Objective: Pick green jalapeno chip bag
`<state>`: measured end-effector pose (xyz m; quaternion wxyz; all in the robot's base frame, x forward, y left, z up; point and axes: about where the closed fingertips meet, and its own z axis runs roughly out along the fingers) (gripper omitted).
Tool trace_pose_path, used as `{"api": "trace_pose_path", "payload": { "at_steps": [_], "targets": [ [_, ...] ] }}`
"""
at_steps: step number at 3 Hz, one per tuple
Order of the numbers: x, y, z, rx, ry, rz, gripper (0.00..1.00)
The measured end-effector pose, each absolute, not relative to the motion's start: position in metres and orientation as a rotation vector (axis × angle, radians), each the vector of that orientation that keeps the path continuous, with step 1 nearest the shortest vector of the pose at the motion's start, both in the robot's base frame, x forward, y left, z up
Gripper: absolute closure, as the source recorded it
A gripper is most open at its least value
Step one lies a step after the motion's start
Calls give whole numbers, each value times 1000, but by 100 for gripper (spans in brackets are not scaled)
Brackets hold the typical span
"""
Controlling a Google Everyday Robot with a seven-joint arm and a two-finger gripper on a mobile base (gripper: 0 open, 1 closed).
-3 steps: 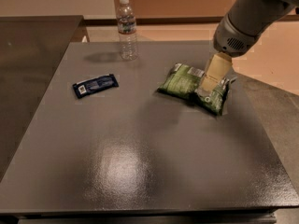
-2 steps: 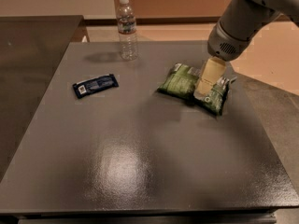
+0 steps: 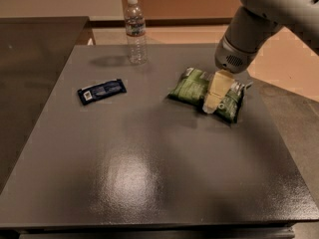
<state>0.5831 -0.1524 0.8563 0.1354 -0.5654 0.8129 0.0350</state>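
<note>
Chip bag [image 3: 189,87] directly beneath claw [image 3: 212,102]

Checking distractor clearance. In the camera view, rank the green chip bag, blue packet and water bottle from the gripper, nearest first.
The gripper is down at the table's right side.
1. green jalapeno chip bag: right beneath the gripper.
2-3. water bottle, upright at back left, and blue packet, flat at left: too close to call.

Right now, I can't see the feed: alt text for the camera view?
The gripper is down over the green jalapeno chip bag, which lies right of centre on the grey table. A dark blue packet lies to its left, and a water bottle stands upright near the far edge.
</note>
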Motion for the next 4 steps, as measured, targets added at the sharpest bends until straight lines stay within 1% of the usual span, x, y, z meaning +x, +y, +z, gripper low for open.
{"api": "trace_pose_path", "payload": {
  "at_steps": [1,2,4],
  "targets": [
    [586,-151,850,-1639,2372,115,0],
    [588,-152,846,-1636,2386,137,18],
    [590,-148,849,-1636,2382,177,64]
  ]
}}
